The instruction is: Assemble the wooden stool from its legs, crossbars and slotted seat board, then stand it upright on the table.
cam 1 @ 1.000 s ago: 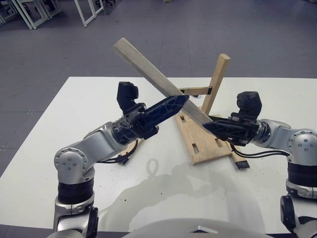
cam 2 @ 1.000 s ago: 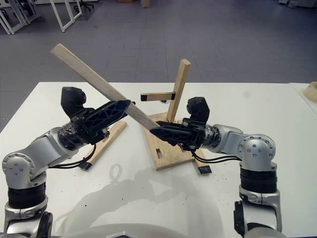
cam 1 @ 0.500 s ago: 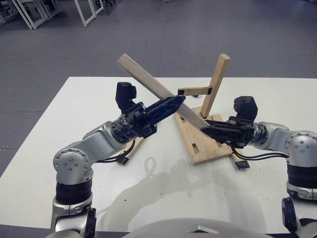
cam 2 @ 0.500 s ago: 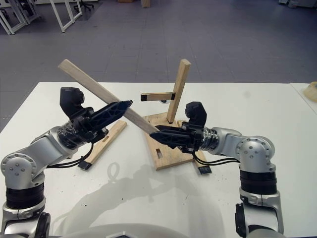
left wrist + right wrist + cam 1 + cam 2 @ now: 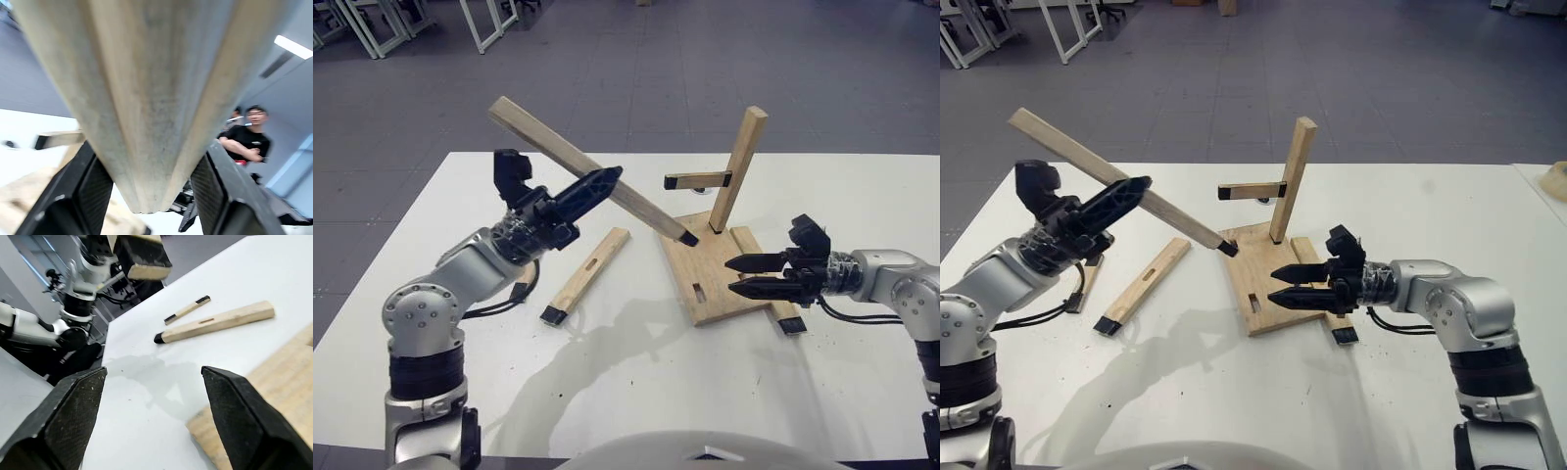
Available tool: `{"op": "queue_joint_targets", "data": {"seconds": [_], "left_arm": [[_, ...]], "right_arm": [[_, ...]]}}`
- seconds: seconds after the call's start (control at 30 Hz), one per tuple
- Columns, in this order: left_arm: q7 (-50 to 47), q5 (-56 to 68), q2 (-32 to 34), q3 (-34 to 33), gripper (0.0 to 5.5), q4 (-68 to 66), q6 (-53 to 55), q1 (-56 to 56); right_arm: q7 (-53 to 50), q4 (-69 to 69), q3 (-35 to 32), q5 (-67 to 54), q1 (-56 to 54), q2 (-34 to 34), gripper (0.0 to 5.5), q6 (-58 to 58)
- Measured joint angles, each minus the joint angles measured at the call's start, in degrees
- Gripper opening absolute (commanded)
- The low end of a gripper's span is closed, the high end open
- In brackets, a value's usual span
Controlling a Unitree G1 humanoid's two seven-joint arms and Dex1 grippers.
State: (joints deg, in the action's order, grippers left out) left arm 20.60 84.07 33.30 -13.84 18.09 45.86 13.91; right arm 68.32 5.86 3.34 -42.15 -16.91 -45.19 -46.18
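Above table (image 5: 862,196) | left tool (image 5: 607,179) clamps leg (image 5: 534,128) | right tool (image 5: 732,276) splayed

arms (image 5: 460,279) silver | left pincer (image 5: 610,176), right pincer (image 5: 731,276) black, maybe meshed | cables (image 5: 850,315) black

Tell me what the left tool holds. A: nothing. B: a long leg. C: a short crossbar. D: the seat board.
B: the left tool is shut on the long leg, which tilts with its dark tip down by the seat board.
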Motion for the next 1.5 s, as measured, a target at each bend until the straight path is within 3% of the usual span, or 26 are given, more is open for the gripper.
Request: {"op": "queue_joint_targets", "data": {"seconds": [0.17,0.27,0.57,0.7,0.8,0.9,1.1,1.4,1.5], "left_arm": [[3.30,-17.06,0.17,4.11,2.10,-0.46,-4.74,-0.60],[5.08,-20.60,-1.37,5.22,2.10,-0.69,-5.33,-1.67],[5.70,-23.68,-3.10,5.10,2.10,-0.94,-5.37,-1.97],[6.52,-25.79,-3.07,5.33,2.10,-0.83,-5.31,-2.11],[9.09,-29.59,-2.58,7.21,2.10,-0.88,-5.40,-2.10],[11.72,-32.00,-2.26,7.46,2.10,-1.87,-5.68,-2.09],[16.46,-33.79,-1.74,7.35,2.10,-2.71,-5.88,-2.86],[22.53,-38.30,-1.61,8.11,2.10,-2.83,-10.15,-4.12],[25.12,-40.83,-3.29,9.98,2.10,-4.58,-13.60,-3.24]], "right_arm": [[-13.20,-5.79,4.50,16.82,-0.41,3.00,3.57,9.81],[-17.19,-8.48,7.10,23.74,-0.17,4.24,3.57,12.84],[-18.85,-12.19,7.39,29.85,-0.19,4.92,3.57,16.03],[-17.37,-8.52,11.68,35.90,-0.60,2.53,3.57,18.92],[-15.20,-4.39,20.22,47.85,-3.70,-1.49,3.57,28.71],[-13.92,-6.59,24.38,54.48,-6.39,-2.90,3.57,42.39],[-12.29,-9.87,25.52,54.31,-4.47,-5.22,3.57,71.69],[-13.47,-17.87,25.30,56.77,-3.49,-11.76,3.57,98.59],[-14.89,-23.09,24.87,60.04,-6.31,-12.60,3.57,102.20]]}}
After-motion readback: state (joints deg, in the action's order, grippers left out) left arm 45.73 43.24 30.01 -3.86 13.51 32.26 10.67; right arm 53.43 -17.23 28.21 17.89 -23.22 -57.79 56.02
